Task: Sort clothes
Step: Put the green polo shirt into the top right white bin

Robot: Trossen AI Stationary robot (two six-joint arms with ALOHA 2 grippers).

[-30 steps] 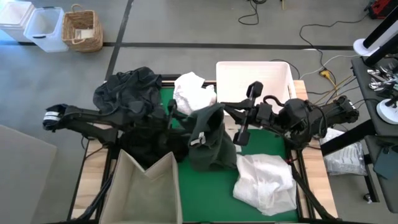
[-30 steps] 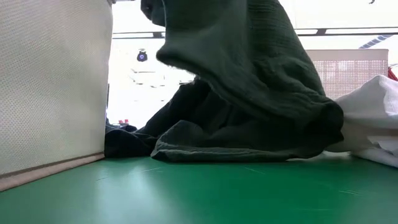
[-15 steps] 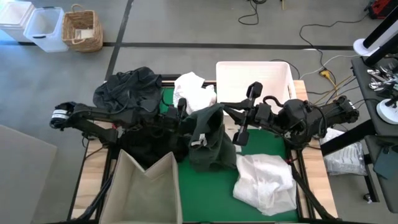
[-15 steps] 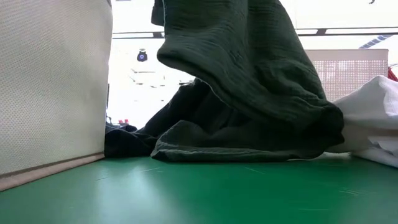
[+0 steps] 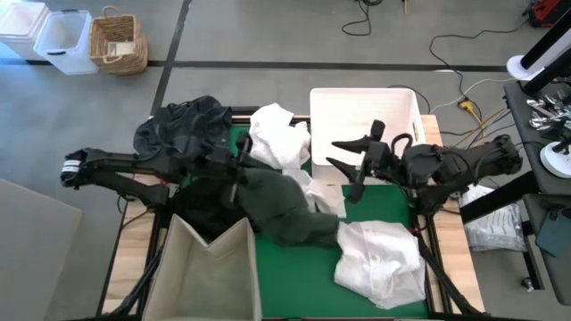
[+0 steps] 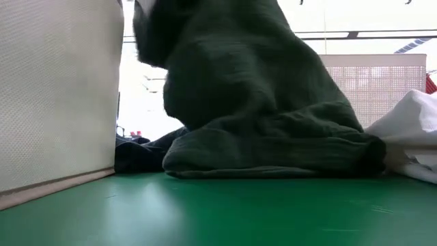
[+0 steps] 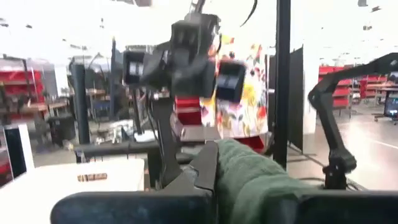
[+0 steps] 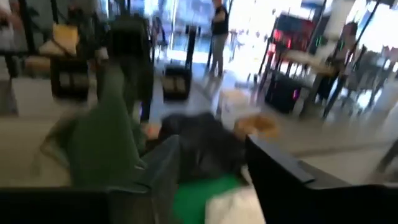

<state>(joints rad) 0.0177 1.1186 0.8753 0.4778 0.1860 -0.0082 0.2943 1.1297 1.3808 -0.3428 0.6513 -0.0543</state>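
A dark green garment (image 5: 284, 207) rises in a peak over the green mat (image 5: 375, 203) at the table's middle; in the low view this garment (image 6: 259, 102) has its lower folds on the mat. My left gripper (image 5: 243, 167) reaches in from the left and is shut on its upper end. To the garment's right, my right gripper (image 5: 344, 154) stands open above the mat with nothing between its fingers (image 8: 165, 168). White clothes lie at the back (image 5: 278, 134) and the near right (image 5: 384, 259). Black clothes (image 5: 183, 129) are heaped at the back left. My left gripper pinches the dark green garment's raised upper end (image 7: 245, 177) between its two fingers, coming about level from the table's left. How many layers it has does not show. The cloth slopes down from the fingers, and its lower part (image 6: 273, 154) rests on the mat.
A white plastic basket (image 5: 410, 107) stands at the back right, behind my right gripper. A beige fabric bin (image 5: 210, 263) stands at the near left, next to the green garment. Bins and a wicker basket (image 5: 118, 43) sit on the floor beyond the table.
My left gripper has shut on the green garment's upper left part and risen a little. My right gripper has opened, let go of the garment and drawn back toward the right. The cloth's right side has dropped onto the mat; it now peaks at my left gripper.
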